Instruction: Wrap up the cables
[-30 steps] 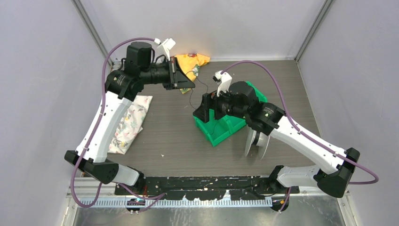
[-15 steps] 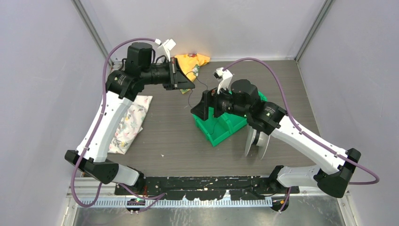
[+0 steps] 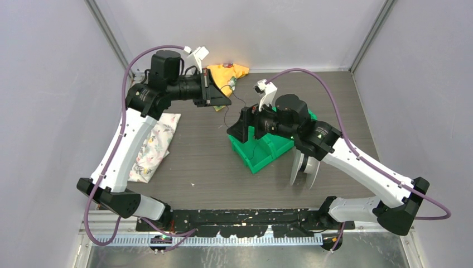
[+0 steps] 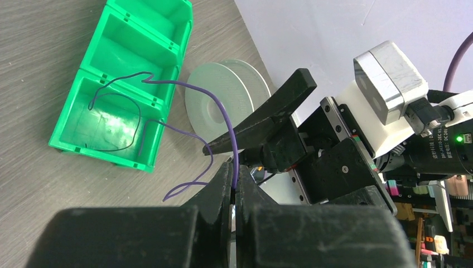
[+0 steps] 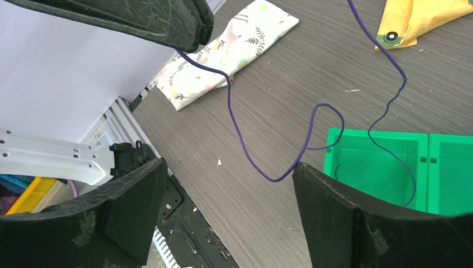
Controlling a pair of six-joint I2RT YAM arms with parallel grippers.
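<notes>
The left gripper [image 4: 234,181] is clamped on the cable [image 5: 229,95], with the thin purple wire pinched between its 2 closed fingers. The right gripper [image 5: 227,167] is released: its 2 fingers stand wide apart and hold nothing, and in the right wrist view the cable crosses the gap between them without touching either finger. In the top external view, the left gripper [image 3: 216,96] is held above the far centre of the table [image 3: 195,162], and the right gripper [image 3: 240,127] faces it from high above the green bin [image 3: 259,156]. From the left gripper's fingers, the cable [image 4: 173,82] rises, arcs over to the green bin [image 4: 100,151] and ends in a loose loop inside 1 end compartment of 3. A second slack bend hangs over the table just beside the bin. A pale spool [image 4: 215,106] stands on edge close to the bin. A patterned cloth [image 3: 153,145] lies on the left of the table, and a yellow bag [image 3: 226,72] lies at the far edge.
</notes>
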